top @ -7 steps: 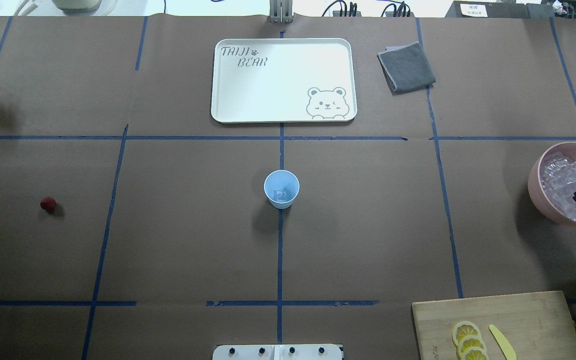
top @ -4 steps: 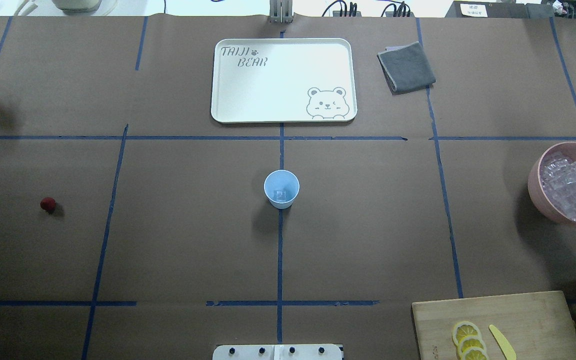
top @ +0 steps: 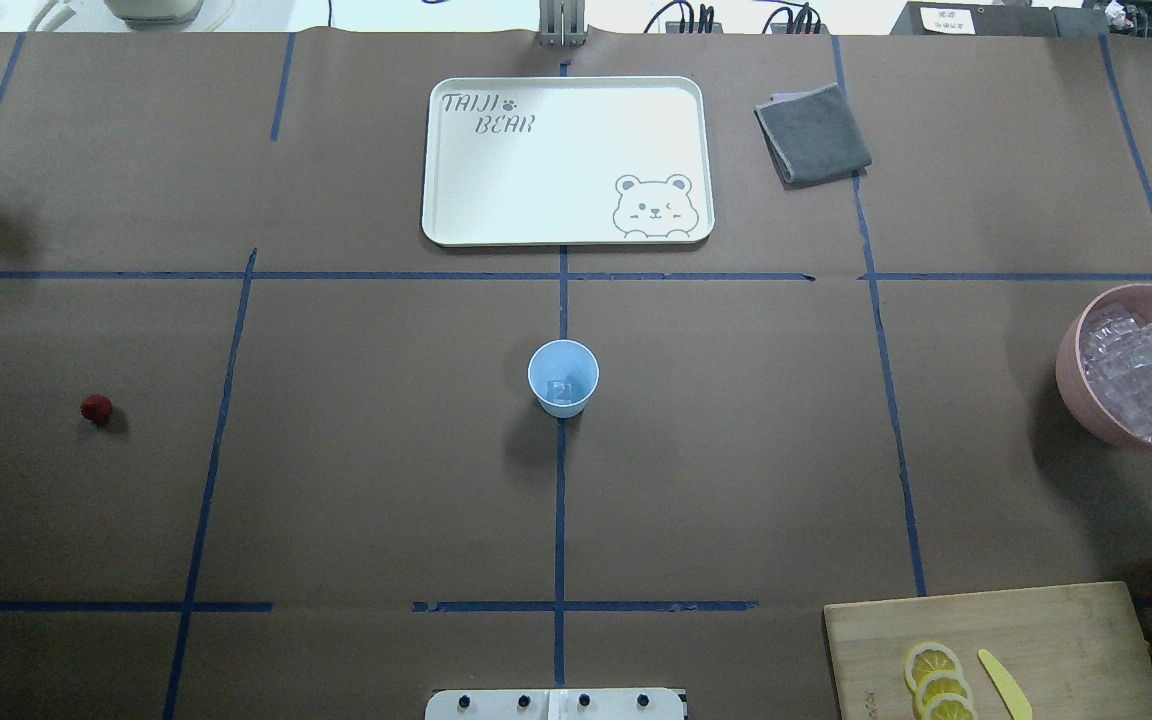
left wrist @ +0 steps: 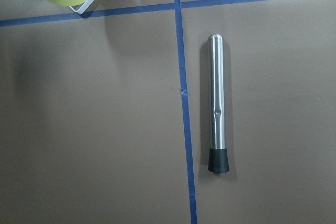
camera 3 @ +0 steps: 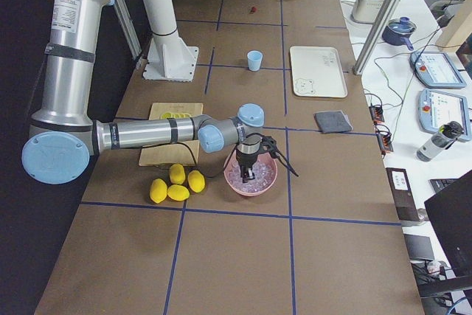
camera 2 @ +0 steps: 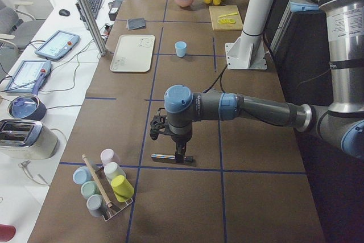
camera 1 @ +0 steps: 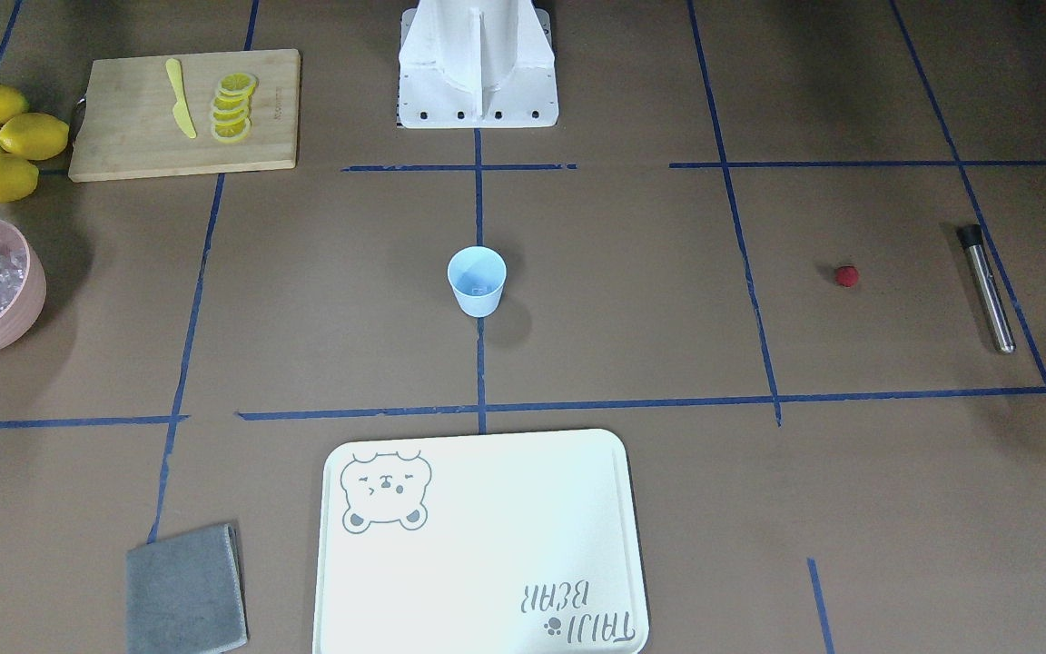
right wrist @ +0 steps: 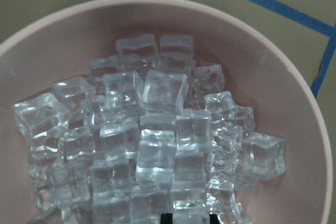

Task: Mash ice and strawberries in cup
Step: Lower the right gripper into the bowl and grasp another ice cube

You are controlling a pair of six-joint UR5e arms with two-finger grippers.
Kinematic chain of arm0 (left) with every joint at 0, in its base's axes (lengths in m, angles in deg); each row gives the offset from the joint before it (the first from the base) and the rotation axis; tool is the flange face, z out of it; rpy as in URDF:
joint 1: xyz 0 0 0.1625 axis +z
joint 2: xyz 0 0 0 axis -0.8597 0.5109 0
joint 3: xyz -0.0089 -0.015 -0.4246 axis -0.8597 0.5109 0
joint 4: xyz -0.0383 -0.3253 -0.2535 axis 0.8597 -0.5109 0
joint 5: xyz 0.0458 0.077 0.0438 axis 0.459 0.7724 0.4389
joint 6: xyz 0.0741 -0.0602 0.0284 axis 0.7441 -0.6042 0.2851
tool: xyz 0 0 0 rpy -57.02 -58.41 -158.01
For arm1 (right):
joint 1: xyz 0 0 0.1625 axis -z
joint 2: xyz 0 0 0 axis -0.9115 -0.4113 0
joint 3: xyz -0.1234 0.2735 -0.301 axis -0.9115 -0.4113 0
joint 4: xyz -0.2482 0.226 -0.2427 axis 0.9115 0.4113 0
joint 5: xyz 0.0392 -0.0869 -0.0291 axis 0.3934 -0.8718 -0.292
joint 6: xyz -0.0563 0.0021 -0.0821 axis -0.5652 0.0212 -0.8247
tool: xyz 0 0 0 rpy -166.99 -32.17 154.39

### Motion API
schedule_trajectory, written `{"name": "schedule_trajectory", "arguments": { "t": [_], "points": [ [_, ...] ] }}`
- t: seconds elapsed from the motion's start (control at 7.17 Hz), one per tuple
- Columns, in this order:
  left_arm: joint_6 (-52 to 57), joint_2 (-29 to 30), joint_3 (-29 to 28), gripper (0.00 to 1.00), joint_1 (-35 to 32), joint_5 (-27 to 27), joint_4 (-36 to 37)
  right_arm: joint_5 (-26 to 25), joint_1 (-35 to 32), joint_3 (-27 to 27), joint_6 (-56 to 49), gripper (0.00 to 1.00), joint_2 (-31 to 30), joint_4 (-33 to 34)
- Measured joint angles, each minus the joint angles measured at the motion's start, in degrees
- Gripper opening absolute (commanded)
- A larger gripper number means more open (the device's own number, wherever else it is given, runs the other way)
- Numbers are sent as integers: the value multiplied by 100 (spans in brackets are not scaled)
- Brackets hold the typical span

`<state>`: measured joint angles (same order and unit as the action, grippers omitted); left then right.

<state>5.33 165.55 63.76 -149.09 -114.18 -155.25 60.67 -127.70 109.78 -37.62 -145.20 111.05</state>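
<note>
My right hand [camera 3: 249,175] hangs point-down over the pink bowl [top: 1069,372], its tips among the ice [right wrist: 157,129] heaped there. The wrist camera catches only two dark fingertips [right wrist: 167,217] at the bottom edge with a cube between them. I cannot tell whether they grip it or stand loose around it.

The light-blue cup [top: 563,378] stands upright at the middle of the counter [top: 356,480], on a blue tape line [top: 560,520], with one clear cube [top: 563,392] at its bottom. The strawberry [top: 96,408] lies alone on the counter, well off toward the left arm's side, near the steel muddler [left wrist: 217,103].

My left hand [camera 2: 182,156] hovers above that muddler, which lies flat beside a tape line. Only the side view shows this hand, so I cannot tell how wide it stands.
</note>
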Motion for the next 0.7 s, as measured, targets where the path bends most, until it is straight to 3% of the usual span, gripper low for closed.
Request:
{"name": "schedule_trajectory", "arguments": {
  "t": [0.28, 0.7],
  "points": [
    [0, -78, 88, 100, -1, -3, 3, 38, -39, 278, 6, 0, -26, -9],
    [0, -139, 160, 100, -1, -3, 3, 166, -105, 1354, 448, 0, -55, 603]
  ]
}}
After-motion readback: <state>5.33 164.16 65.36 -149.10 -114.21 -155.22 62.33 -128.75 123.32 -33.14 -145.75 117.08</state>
